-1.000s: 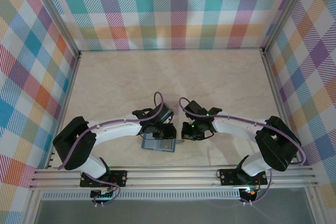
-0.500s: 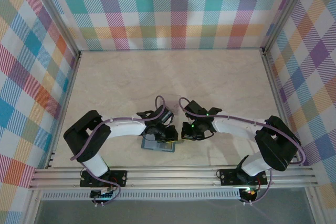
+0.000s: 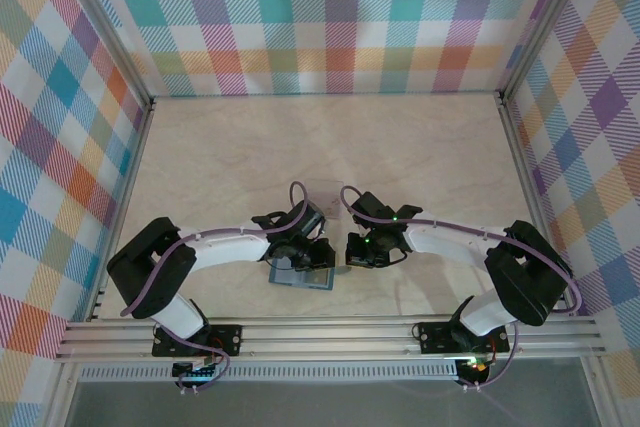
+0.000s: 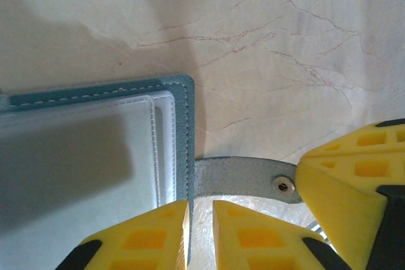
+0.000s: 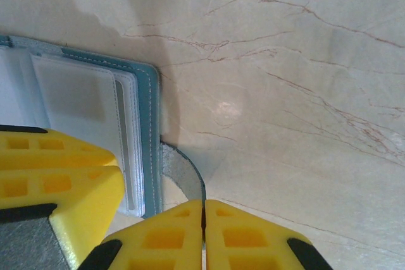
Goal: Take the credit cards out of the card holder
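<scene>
The teal card holder [image 3: 305, 277] lies open on the table near the front edge, under my left gripper. Pale credit cards [image 4: 82, 175] sit in its clear sleeves [image 5: 69, 93]. My left gripper [image 4: 201, 203] is nearly closed, with the holder's stitched right edge [image 4: 183, 124] running in between its fingers. My right gripper [image 5: 204, 203] is shut on the grey clasp tab [image 5: 183, 172], which curves up into its jaws. In the left wrist view the tab [image 4: 247, 178] and its snap stick out to the right, up to a right finger [image 4: 342, 194].
The beige marble table [image 3: 400, 147] stretches away behind the arms, with checked walls on three sides. An aluminium rail [image 3: 330, 332] runs along the near edge. A faint pale rectangle [image 3: 323, 190] lies just beyond the left wrist.
The left arm's elbow swung in and back out while its gripper stayed at the holder's right edge. The right arm and the holder have kept still.
</scene>
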`<state>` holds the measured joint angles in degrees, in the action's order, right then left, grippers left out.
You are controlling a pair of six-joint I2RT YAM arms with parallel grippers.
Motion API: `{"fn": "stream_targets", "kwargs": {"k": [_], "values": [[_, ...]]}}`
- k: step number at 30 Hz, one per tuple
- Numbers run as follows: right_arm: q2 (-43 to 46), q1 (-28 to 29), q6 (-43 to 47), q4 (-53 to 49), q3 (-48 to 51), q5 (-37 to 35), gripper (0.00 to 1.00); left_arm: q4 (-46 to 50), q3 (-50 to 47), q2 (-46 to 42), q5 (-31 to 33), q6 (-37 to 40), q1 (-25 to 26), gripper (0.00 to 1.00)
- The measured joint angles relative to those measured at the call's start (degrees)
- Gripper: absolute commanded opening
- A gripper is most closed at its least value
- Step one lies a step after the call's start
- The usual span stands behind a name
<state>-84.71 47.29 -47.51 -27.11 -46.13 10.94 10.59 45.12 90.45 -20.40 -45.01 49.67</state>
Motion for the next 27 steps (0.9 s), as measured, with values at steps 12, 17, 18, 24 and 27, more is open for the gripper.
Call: {"fn": "stream_targets", "kwargs": {"k": [12, 17, 18, 24, 27], "values": [[0.0, 0.0, 0.2, -0.9, 0.0, 0.0, 0.11, 1.3, -1.5, 0.0, 2.1, 0.1, 0.0, 0.17], [0.0, 0.0, 0.2, -0.9, 0.0, 0.0, 0.12, 1.9, -1.4, -0.2, 3.1, 0.9, 0.0, 0.33], [0.0, 0.0, 0.2, -0.9, 0.0, 0.0, 0.12, 2.8, -1.1, -0.4, 3.7, 1.2, 0.0, 0.38], [0.0, 0.0, 0.4, -1.1, 0.0, 0.0, 0.12, 11.1, 2.6, -0.8, 9.6, 3.2, 0.2, 0.49], [0.0, 0.0, 0.4, -1.0, 0.0, 0.0, 0.12, 15.8, 4.1, -0.8, 13.1, 4.4, 0.5, 0.51]]}}
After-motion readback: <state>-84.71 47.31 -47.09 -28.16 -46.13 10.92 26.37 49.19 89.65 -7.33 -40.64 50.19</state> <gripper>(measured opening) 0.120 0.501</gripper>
